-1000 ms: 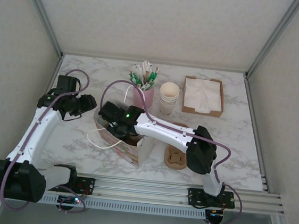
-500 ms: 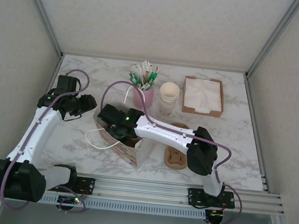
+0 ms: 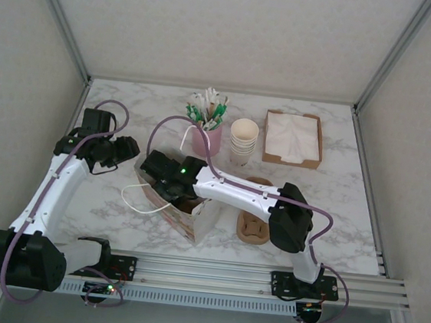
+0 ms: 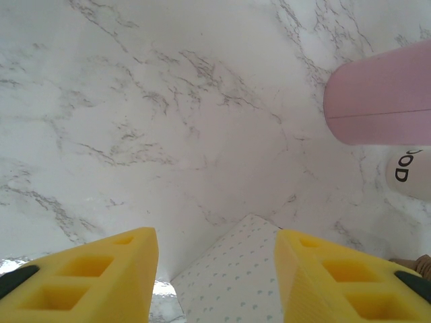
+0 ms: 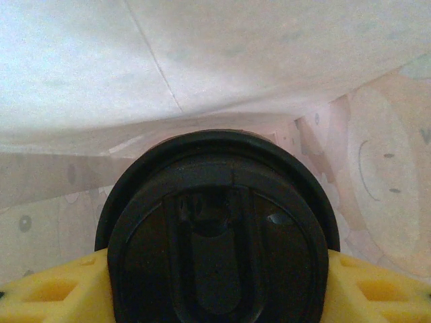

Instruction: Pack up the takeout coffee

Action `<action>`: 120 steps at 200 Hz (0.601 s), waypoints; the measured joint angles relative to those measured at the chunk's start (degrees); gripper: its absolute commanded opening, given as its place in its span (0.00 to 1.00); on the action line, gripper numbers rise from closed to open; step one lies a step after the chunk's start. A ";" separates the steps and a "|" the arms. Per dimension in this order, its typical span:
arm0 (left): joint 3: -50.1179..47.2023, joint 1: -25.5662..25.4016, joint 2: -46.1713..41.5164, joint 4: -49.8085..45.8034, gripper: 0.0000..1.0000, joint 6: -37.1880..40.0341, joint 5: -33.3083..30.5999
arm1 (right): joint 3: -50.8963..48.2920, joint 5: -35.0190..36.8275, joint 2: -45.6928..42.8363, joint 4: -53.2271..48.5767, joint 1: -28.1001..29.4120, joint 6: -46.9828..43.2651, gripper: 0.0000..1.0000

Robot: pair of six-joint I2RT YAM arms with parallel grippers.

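Observation:
The takeout coffee (image 5: 219, 235) shows its round black lid between the yellow fingers of my right gripper (image 5: 219, 286), which is shut on it. Pale paper walls of the white paper bag (image 5: 202, 60) surround the cup. From above, my right gripper (image 3: 170, 178) reaches into the open top of the bag (image 3: 197, 223) at the table's middle left. My left gripper (image 3: 124, 150) hovers just left of the bag, open. In the left wrist view a dotted corner of the bag (image 4: 236, 282) lies below and between the spread fingers of my left gripper (image 4: 215, 269).
A pink cup of stirrers (image 3: 206, 137) stands behind the bag, with a stack of cream cups (image 3: 242, 141) and a brown napkin tray (image 3: 293, 139) to its right. A brown cup carrier (image 3: 251, 227) lies right of the bag. The pink cup (image 4: 380, 101) also lies ahead of my left gripper.
My right gripper has eased slightly further into the bag with the coffee. The bag's white handle loop shifted a little left. The left arm has not moved.

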 measured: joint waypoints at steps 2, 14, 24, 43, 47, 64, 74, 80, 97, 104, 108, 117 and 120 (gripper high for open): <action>0.00 0.00 0.00 0.00 0.49 0.02 0.02 | 0.00 0.04 0.00 0.00 0.00 0.04 0.48; 0.00 0.02 0.00 0.00 0.49 0.09 0.17 | -0.02 0.15 -0.04 0.02 0.00 0.44 0.49; 0.00 0.00 -0.02 0.00 0.49 0.20 0.26 | -0.22 0.26 -0.26 0.13 0.00 0.70 0.49; 0.00 0.00 0.00 0.02 0.50 0.22 0.46 | -0.24 0.50 -0.39 0.22 0.00 1.09 0.49; 0.00 0.00 0.00 0.02 0.50 0.22 0.50 | -0.28 0.57 -0.44 0.24 0.02 1.22 0.49; 0.00 0.00 -0.02 0.02 0.50 0.24 0.79 | -0.59 0.98 -0.74 0.48 0.11 1.73 0.49; 0.00 0.00 0.00 0.02 0.50 0.24 0.96 | -0.85 1.14 -0.92 0.66 0.22 2.12 0.49; 0.00 0.00 0.00 0.02 0.50 0.24 1.11 | -1.03 1.27 -1.03 0.76 0.22 2.29 0.49; 0.00 0.00 0.00 0.04 0.50 0.42 1.29 | -1.31 1.44 -1.25 1.01 0.28 2.71 0.50; 0.00 0.00 0.00 0.04 0.50 0.42 1.31 | -1.44 1.51 -1.38 1.16 0.28 2.80 0.50; 0.00 0.00 0.00 0.04 0.50 0.42 1.33 | -1.49 1.55 -1.46 1.20 0.28 2.91 0.50; 0.00 0.00 0.00 0.04 0.51 0.42 1.40 | -1.53 1.64 -1.68 1.40 0.28 3.17 0.51; 0.00 0.00 -0.02 0.04 0.50 0.42 1.44 | -1.53 1.66 -1.70 1.49 0.33 3.19 0.51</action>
